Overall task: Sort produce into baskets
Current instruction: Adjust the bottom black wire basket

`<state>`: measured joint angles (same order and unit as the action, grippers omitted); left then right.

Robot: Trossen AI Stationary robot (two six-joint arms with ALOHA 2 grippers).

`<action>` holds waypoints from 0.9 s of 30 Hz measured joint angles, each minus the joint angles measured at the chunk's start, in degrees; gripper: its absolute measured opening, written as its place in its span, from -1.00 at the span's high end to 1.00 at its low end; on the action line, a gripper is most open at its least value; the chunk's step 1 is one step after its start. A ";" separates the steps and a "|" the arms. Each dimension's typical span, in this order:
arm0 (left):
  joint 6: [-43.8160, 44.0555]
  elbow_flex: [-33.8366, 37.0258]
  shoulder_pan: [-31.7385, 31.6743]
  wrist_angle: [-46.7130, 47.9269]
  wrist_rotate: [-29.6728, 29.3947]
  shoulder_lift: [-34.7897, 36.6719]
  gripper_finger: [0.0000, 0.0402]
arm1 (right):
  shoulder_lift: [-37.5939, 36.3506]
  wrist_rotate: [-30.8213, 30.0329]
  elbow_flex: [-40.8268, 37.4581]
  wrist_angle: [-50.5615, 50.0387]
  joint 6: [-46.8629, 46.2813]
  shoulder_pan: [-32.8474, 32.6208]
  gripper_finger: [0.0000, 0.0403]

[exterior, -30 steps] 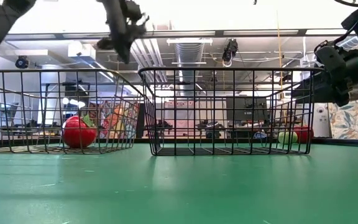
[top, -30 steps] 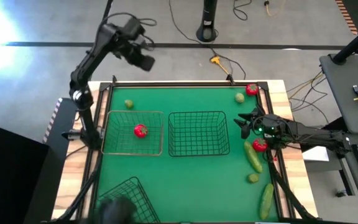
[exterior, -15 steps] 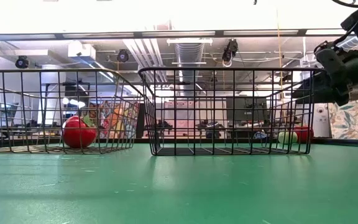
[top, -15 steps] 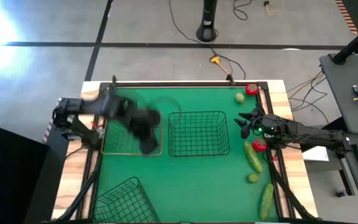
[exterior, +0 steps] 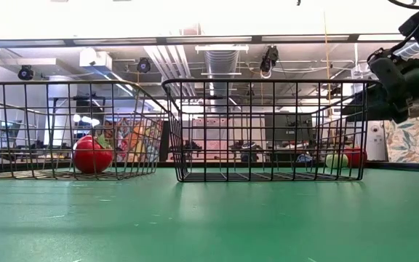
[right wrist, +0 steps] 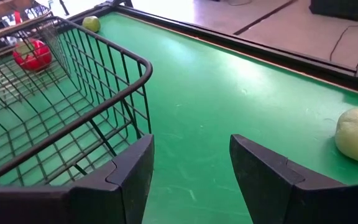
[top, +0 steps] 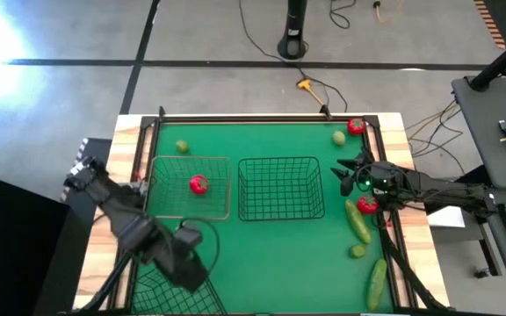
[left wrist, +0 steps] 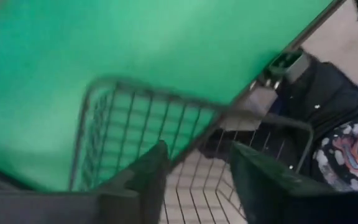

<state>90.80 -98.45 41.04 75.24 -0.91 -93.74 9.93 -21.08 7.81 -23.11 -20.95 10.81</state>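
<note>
My left gripper (top: pixel 189 256) hangs open over the near-left wire basket (top: pixel 161 283), with the basket's rim (left wrist: pixel 166 93) and wire mesh showing past its fingers. A brownish basket (top: pixel 152 186) holds a red tomato (top: pixel 198 184); the dark middle basket (top: pixel 279 187) stands beside it. My right gripper (top: pixel 348 172) waits open at the table's right, next to the middle basket. Loose on the mat lie yellow-green fruits (top: pixel 182 147) (top: pixel 337 137) (top: pixel 357 251), red tomatoes (top: pixel 356 126) (top: pixel 367 204) and two cucumbers (top: pixel 357 221) (top: pixel 376 281).
A dark frame (top: pixel 262 117) borders the green mat. The right arm (top: pixel 437 189) lies across the table's right edge, above a tomato and a cucumber. Bare mat (top: pixel 279 254) stretches along the near side between the near-left basket and the right-hand produce.
My left arm has swung from beyond the table's far-left corner, across the brownish basket, toward the near edge. Its gripper now hangs over the near-left basket, a little lower than before. The right arm and all produce have kept still.
</note>
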 joint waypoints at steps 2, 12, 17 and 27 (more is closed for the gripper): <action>3.64 0.00 2.14 0.19 0.11 -0.57 0.06 | 0.00 0.00 0.00 -0.02 0.93 -0.02 -0.01; 7.41 4.49 2.99 2.20 4.04 -2.46 -0.19 | 0.02 0.03 0.00 -0.11 -1.99 -0.02 -0.01; 6.71 9.34 1.19 8.33 3.03 -2.38 -0.20 | 0.02 0.13 0.00 -0.13 -4.10 -0.02 -0.01; -2.08 16.49 -0.19 -0.18 6.16 -2.00 -0.16 | 0.02 0.24 0.00 -0.17 -7.69 -0.02 -0.01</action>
<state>88.72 -81.97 40.85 75.06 5.26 -95.74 9.96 -20.84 7.81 -23.28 -28.64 10.79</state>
